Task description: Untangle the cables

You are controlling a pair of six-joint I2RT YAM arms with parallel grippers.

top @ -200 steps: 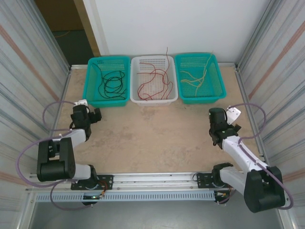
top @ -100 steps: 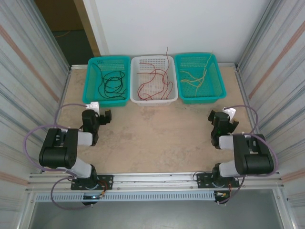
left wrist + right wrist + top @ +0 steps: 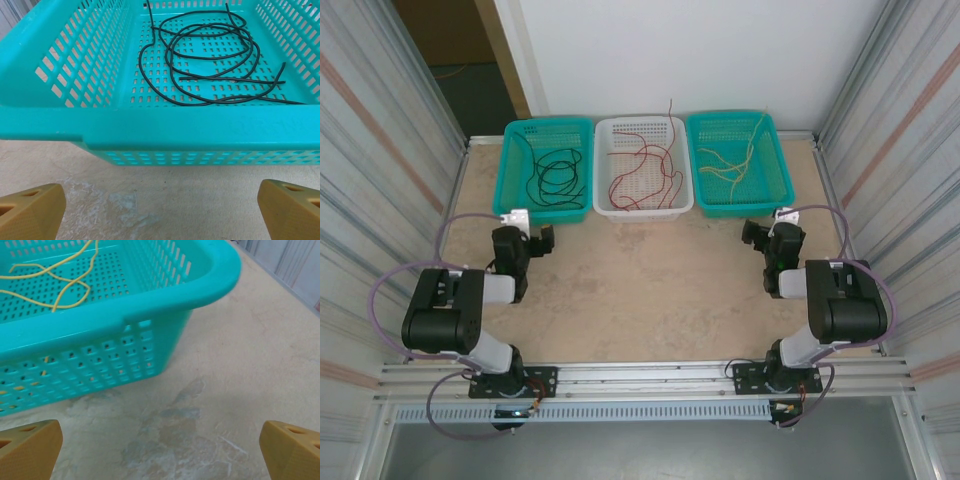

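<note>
With both my left gripper (image 3: 160, 212) and right gripper (image 3: 160, 452) wide open and empty, black cables (image 3: 558, 180), red cables (image 3: 640, 168) and tan cables (image 3: 728, 165) lie apart in 3 baskets (image 3: 548, 123), so untangling looks done.

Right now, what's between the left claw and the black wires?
Bare table, then the teal basket's near wall, before the black cables, in the left wrist view.

Robot lab test cell: beige tabletop (image 3: 640, 290) boxed in by corrugated metal side panels (image 3: 380, 180) and a white back wall (image 3: 700, 50). Left arm (image 3: 445, 320) and right arm (image 3: 840, 310) are bolted to an aluminium rail (image 3: 640, 375) at the near edge.
</note>
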